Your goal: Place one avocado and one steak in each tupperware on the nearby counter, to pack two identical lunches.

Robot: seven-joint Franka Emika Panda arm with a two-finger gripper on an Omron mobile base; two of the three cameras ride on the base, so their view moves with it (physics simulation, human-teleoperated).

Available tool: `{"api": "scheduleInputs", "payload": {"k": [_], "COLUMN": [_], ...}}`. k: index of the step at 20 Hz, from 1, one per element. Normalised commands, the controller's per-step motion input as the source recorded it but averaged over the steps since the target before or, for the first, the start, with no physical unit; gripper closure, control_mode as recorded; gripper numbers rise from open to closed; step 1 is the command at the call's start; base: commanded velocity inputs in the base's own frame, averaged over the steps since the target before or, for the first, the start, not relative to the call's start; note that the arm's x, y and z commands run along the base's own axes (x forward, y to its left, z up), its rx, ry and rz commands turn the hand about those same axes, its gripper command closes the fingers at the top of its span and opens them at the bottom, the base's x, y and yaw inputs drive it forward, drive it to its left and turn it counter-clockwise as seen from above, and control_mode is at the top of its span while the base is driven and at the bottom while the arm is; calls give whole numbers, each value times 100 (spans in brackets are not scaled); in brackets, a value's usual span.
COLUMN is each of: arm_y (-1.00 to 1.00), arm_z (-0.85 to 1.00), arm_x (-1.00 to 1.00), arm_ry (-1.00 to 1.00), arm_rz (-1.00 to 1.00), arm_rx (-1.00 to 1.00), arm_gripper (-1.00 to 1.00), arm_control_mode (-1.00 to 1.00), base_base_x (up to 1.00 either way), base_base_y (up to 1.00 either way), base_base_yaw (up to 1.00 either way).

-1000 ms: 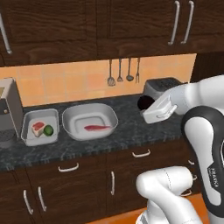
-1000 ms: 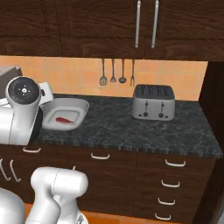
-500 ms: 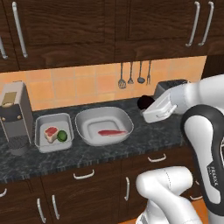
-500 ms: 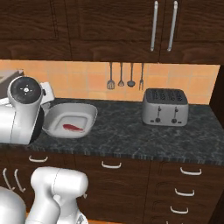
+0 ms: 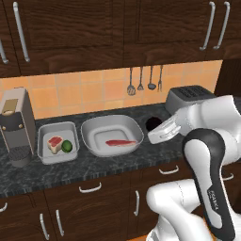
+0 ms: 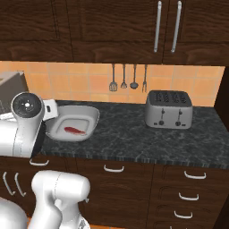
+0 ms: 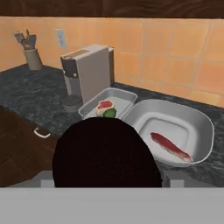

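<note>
Two lunch containers sit on the dark table (image 5: 94,162), and one of them is already packed: the small rectangular box (image 5: 44,157), furthest ahead of the pincer (image 5: 156,128), holds a piece of steak and a green avocado side by side. The larger oval dish (image 5: 94,129), nearer the pincer and between it and the box, has only a red steak (image 5: 120,142) lying on its floor, so we judge the task to be at its last item. The pincer is clamped, jaws wide, on a dark round thing (image 7: 107,151) that we take for the second avocado, held off the table and just short of the dish's near rim. From the hand camera the dish lies ahead and slightly to one side of the load, the steak well apart from it. The next move, as we read it, calls for carrying the load forward over the dish's open floor, lowering it beside the steak rather than onto it, and then parting the jaws. A round fruit may roll, so we would let go low inside the rim.
</note>
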Motion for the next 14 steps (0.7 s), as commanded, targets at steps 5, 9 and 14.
{"api": "scheduleInputs", "payload": {"k": [5, 9, 14], "arm_y": [-13, 25, 25], "arm_z": [-91, -96, -67], "arm_x": [92, 90, 68], "arm_ry": [5, 3, 0], "arm_rz": [-17, -17, -16], "arm_rx": [15, 0, 0], "arm_gripper": [100, 100, 100], "arm_control_mode": [-100, -100, -100], "base_base_x": [0, 0, 0], "base_base_y": [0, 0, 0], "base_base_yaw": [0, 0, 0]}}
